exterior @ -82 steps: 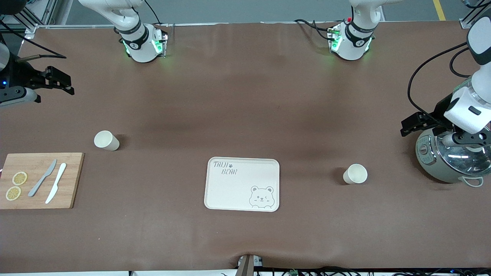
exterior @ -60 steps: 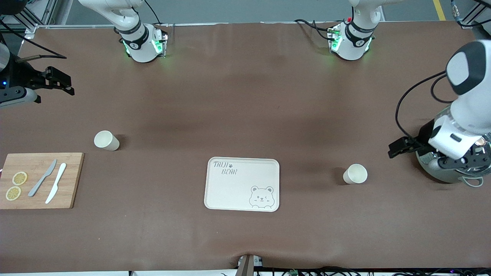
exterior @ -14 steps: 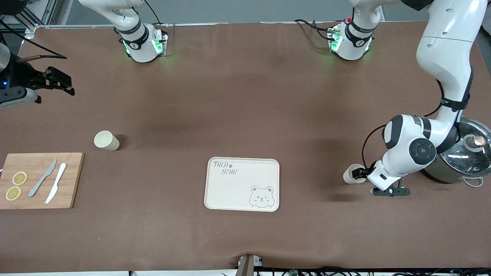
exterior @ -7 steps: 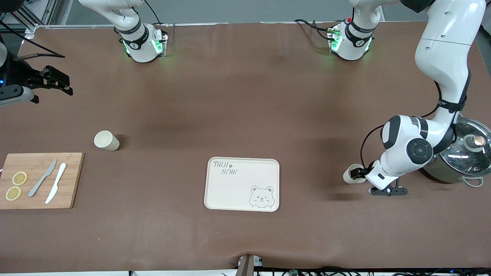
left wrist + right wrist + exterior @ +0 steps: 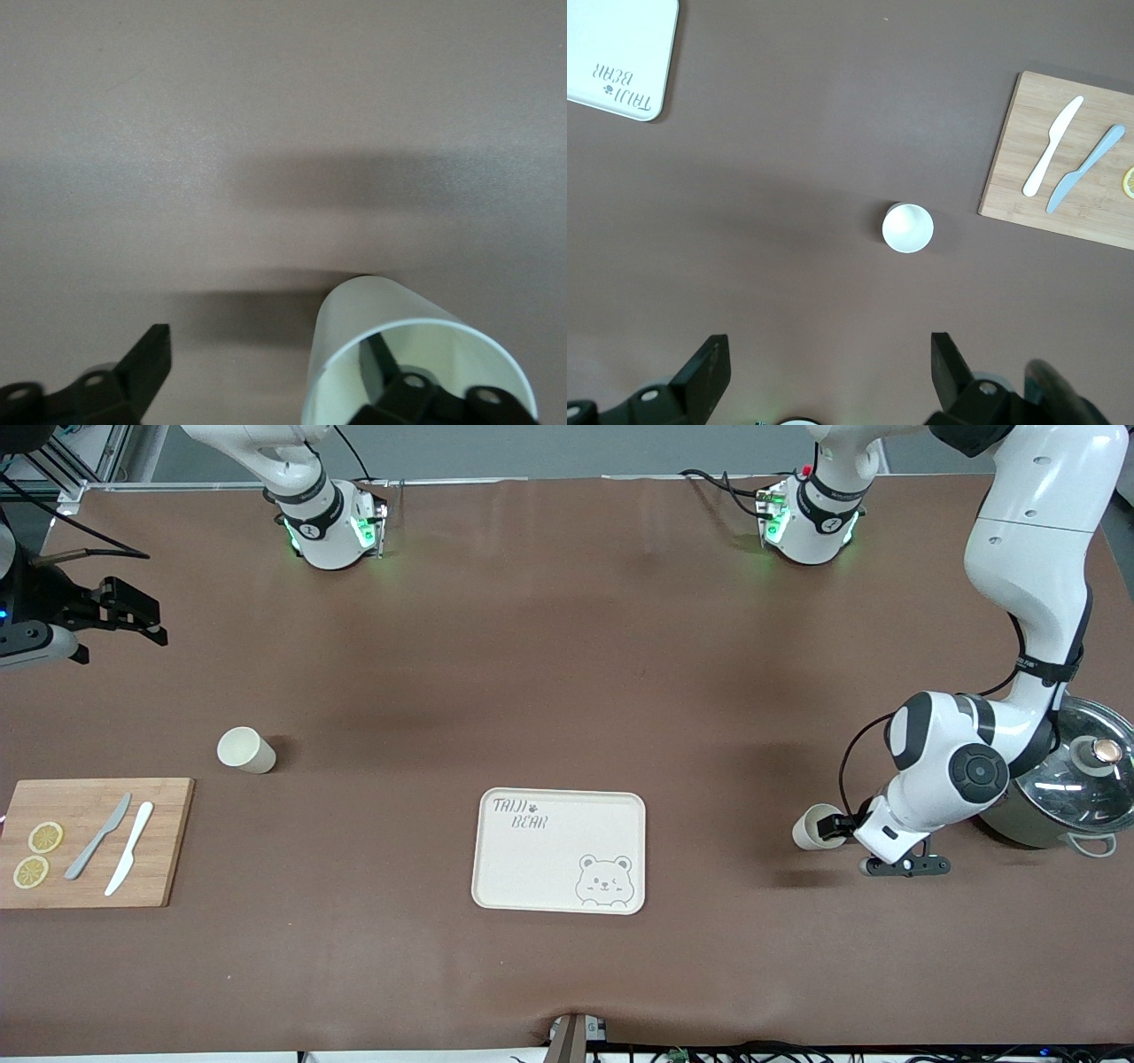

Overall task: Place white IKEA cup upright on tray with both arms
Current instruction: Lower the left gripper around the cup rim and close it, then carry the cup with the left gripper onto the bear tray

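Note:
One cream-white cup (image 5: 808, 831) stands mouth up on the brown table, beside the tray (image 5: 559, 850) toward the left arm's end. My left gripper (image 5: 847, 843) is open and low at this cup. In the left wrist view, one finger (image 5: 390, 381) is inside the cup (image 5: 354, 319) and the other finger (image 5: 146, 363) is outside, so the gripper (image 5: 270, 354) straddles the cup's wall. A second cup (image 5: 245, 749) stands toward the right arm's end and also shows in the right wrist view (image 5: 907, 227). My right gripper (image 5: 142, 615) waits open and empty in the air, high over that end of the table (image 5: 827, 354).
A wooden cutting board (image 5: 159, 841) with two knives and two lemon slices lies nearer the front camera than the second cup. A pot with a glass lid (image 5: 1063, 802) stands right beside my left arm's elbow. The tray is bare.
My left arm came down from over the pot to the nearby cup and put one finger into its mouth. The right arm barely moved. Both cups stayed in place.

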Controlling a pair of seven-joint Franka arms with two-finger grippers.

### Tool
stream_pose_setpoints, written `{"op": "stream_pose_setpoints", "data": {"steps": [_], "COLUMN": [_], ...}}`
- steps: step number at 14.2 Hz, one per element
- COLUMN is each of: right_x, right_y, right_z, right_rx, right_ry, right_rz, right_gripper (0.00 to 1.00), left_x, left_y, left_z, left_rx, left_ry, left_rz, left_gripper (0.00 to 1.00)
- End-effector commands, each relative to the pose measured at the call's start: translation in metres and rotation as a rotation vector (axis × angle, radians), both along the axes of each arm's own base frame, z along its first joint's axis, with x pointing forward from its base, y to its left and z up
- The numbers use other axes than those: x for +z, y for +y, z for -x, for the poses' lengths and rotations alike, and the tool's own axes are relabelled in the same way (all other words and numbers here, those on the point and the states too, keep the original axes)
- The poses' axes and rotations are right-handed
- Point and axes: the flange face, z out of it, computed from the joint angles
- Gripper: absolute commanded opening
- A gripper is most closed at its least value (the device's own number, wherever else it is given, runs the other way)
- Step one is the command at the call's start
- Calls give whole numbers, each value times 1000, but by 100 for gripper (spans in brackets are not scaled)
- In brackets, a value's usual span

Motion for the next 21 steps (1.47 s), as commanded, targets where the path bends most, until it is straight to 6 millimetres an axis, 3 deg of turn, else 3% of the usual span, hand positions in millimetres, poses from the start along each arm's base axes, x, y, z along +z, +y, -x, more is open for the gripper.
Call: {"op": "stream_pose_setpoints", "data": {"steps": [1, 4, 5, 8, 11, 15, 17, 19, 21], "right_x": [4, 4, 4, 5, 5, 3, 3, 3, 3], "right_y": [3, 4, 4, 3, 1, 1, 0, 0, 1], "right_z": [-1, -1, -1, -1, -1, -1, -1, -1, -1], "right_rx": [-5, -2, -4, -7, -10, -12, -12, -12, -9], "right_ry": [-2, -4, -4, -6, -6, -1, -1, -1, 1], "right_rz": [1, 3, 3, 3, 3, 1, 1, 1, 3], "right_gripper": [100, 100, 100, 100, 100, 100, 100, 100, 100], "left_x": [7, 9, 9, 9, 9, 14, 26, 45, 75], "left_y": [-4, -4, -5, -5, -8, -11, -13, -14, -27], "left_z": [1, 1, 1, 1, 1, 1, -1, -3, -6], "left_rx": [-1, 1, 0, 6, 12, 22, 16, 16, 13], "left_ry": [-19, -17, -17, -17, -17, -22, -41, -58, -48], "left_rz": [-19, -20, -20, -20, -18, -17, -19, -25, -21], "left_gripper": [66, 41, 39, 16, 2, 0, 0, 0, 0]}}
